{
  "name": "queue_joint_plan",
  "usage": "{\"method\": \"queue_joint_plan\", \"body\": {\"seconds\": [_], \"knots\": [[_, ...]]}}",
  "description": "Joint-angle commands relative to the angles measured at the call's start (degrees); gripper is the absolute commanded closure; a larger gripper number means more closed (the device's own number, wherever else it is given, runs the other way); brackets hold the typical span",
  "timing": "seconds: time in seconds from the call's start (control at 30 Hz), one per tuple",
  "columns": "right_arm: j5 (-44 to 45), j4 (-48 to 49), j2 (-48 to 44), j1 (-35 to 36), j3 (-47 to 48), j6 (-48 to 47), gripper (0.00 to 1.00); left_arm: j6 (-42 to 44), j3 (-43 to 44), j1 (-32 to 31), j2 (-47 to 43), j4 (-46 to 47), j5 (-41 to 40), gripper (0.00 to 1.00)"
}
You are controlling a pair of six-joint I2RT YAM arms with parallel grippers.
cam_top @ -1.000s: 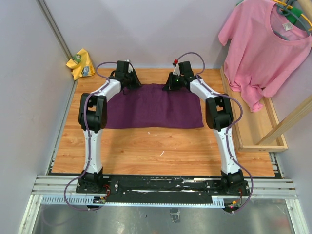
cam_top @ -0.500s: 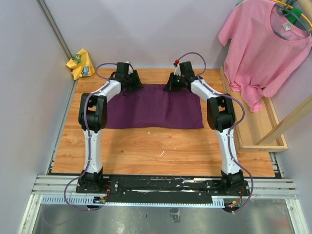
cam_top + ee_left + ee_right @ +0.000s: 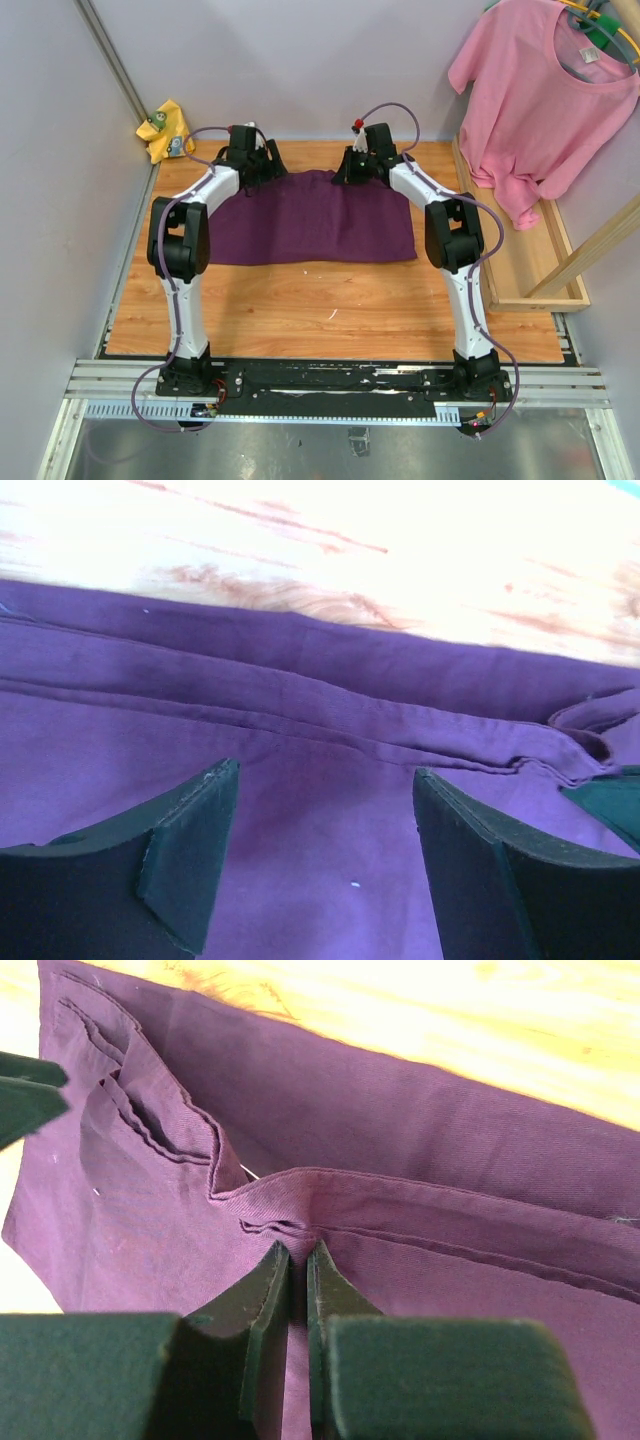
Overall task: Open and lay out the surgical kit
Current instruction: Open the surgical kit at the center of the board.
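Nearest, bare wooden counter (image 3: 330, 310); across its far half lies the purple wrap (image 3: 320, 225), flat and apparently folded shut, so the instruments inside are hidden. Both end effectors sit at the wrap's far hem; the left end effector (image 3: 325, 810) is released, jaws spread just above the layered hem with nothing between them; the right end effector (image 3: 298, 1270) is clenched on a pinched ridge of cloth, probably to peel that flap back. Beyond, a yellow rag (image 3: 165, 130) lies in the far left corner; a pink T-shirt (image 3: 545, 100) hangs far right.
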Motion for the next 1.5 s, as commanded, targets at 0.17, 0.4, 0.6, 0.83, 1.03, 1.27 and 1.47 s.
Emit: {"method": "queue_joint_plan", "body": {"seconds": [0.17,0.4,0.6,0.83,1.03,1.27,1.47], "knots": [[-0.3,1.4,-2.8,1.2,0.7,-0.6,0.99,0.1,-1.8,0.5,-6.2,4.0,-0.1,0.20],[0.0,1.5,-3.9,1.2,0.4,-0.8,0.99,0.7,-1.6,0.2,-3.9,1.6,6.5,0.21],[-0.8,3.1,-5.6,1.2,-1.0,-0.3,0.99,1.1,-4.7,-0.4,-3.4,2.3,6.9,0.22],[-2.3,5.9,-8.0,1.4,-3.3,0.2,0.99,1.9,-4.9,-1.3,-2.3,2.1,6.6,0.23],[-3.0,6.9,-9.1,2.1,-4.2,0.1,0.99,2.1,-4.4,-1.3,-0.7,2.4,5.2,0.24],[-3.2,7.3,-9.3,2.7,-4.8,0.1,0.99,2.0,-3.1,-1.3,1.1,3.0,3.6,0.58],[-3.3,7.7,-10.4,2.9,-6.2,-0.2,0.99,1.7,-4.0,-1.3,-0.5,3.5,3.7,0.99]]}}
